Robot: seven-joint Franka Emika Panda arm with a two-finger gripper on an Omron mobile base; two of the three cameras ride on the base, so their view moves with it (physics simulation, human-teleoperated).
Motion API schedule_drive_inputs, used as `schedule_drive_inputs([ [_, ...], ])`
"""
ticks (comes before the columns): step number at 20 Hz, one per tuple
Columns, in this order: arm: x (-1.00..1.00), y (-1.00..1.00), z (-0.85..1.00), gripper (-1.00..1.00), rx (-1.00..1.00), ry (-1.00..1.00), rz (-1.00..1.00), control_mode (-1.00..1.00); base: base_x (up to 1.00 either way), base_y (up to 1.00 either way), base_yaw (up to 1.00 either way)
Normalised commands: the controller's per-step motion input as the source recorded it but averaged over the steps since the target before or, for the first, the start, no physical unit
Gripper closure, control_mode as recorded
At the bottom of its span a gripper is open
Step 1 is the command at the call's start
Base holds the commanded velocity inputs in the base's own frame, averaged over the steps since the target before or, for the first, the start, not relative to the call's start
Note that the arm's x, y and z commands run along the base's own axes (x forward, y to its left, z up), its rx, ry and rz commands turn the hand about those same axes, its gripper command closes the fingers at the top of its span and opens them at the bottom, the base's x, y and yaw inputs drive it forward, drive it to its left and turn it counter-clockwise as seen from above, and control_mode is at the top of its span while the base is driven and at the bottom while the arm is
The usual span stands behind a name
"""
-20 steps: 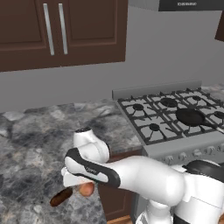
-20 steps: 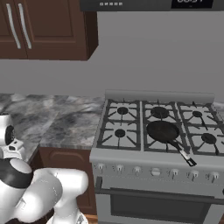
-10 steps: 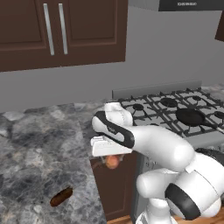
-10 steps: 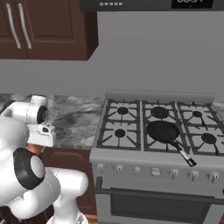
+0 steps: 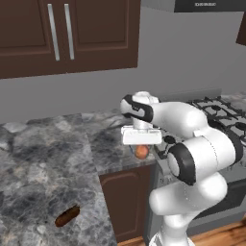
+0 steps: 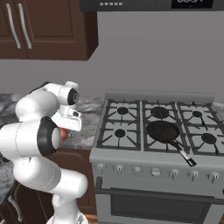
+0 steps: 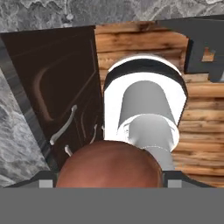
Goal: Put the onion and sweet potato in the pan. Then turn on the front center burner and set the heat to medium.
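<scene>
While left base view shows sweet potato (image 5: 67, 216), end effector (image 5: 141, 150) gripping onion (image 5: 141, 152).

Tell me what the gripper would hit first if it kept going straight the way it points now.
The gripper holds the onion and points down. Judging by the hand view, the robot's own white base column lies straight ahead, wooden floor beyond it. Depth is unclear.
</scene>
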Motion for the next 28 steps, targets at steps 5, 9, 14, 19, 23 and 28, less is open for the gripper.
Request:
schedule_drive_inputs([
  [5, 0.53, -0.94, 0.38, 1.0, 0.0, 0.07, 0.0, -1.0, 0.0, 0.0, 0.0],
  [9, 0.0, -0.97, 0.2, 1.0, 0.0, 0.04, 0.0, -1.0, 0.0, 0.0, 0.0],
  [14, -0.05, -0.94, 0.08, 1.0, 0.0, 0.05, 0.0, -1.0, 0.0, 0.0, 0.0],
  [19, -0.19, -0.97, 0.01, 1.0, 0.0, 0.01, 0.0, -1.0, 0.0, 0.0, 0.0],
  [23, -0.38, -0.99, 0.0, 1.0, 0.03, 0.0, 0.0, -1.0, 0.0, 0.0, 0.0],
  [28, -0.05, -0.89, 0.0, 1.0, 0.05, -0.08, 0.0, -1.0, 0.0, 0.0, 0.0],
])
